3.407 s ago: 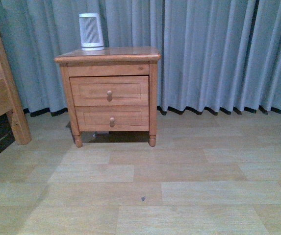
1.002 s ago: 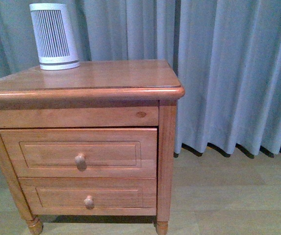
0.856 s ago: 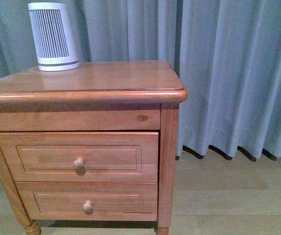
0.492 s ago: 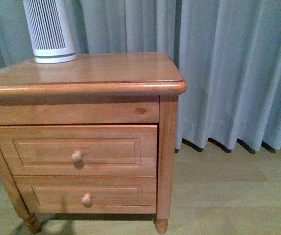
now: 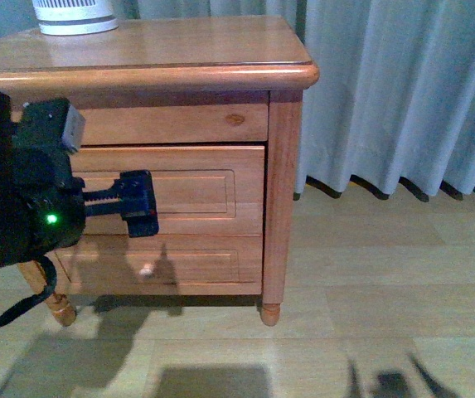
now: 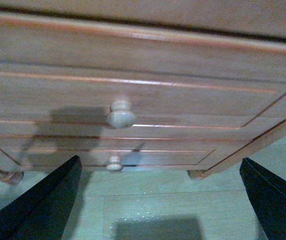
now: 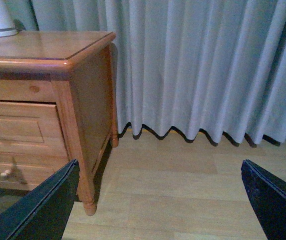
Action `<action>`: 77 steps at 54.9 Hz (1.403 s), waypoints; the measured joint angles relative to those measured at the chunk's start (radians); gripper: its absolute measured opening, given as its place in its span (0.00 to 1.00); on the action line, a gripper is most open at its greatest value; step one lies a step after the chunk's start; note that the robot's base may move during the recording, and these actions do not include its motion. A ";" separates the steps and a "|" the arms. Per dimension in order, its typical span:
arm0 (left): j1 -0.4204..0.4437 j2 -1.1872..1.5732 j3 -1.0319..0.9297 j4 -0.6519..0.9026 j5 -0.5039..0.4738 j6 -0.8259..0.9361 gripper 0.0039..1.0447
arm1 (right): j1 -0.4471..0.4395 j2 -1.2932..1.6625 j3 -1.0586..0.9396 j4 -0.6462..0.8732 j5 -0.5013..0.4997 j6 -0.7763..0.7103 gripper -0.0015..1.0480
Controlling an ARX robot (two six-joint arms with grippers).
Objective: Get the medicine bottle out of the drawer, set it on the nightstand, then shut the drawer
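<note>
Left gripper (image 6: 160, 161) before drawer (image 6: 197, 100), knob (image 6: 121, 114) outward

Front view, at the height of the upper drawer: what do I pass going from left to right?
Black left arm with a green light → left gripper → taller reddish-brown wooden drawer front → nightstand's right corner post → pale grey pleated curtain.
</note>
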 joint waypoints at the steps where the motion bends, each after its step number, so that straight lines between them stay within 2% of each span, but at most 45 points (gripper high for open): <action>1: 0.000 0.014 0.010 0.002 -0.004 0.003 0.94 | 0.000 0.000 0.000 0.000 0.000 0.000 0.93; 27: -0.029 0.214 0.203 0.018 -0.083 0.067 0.94 | 0.000 0.000 0.000 0.000 0.000 0.000 0.93; 77: 0.012 0.252 0.219 0.088 -0.103 0.108 0.94 | 0.000 0.000 0.000 0.000 0.000 0.000 0.93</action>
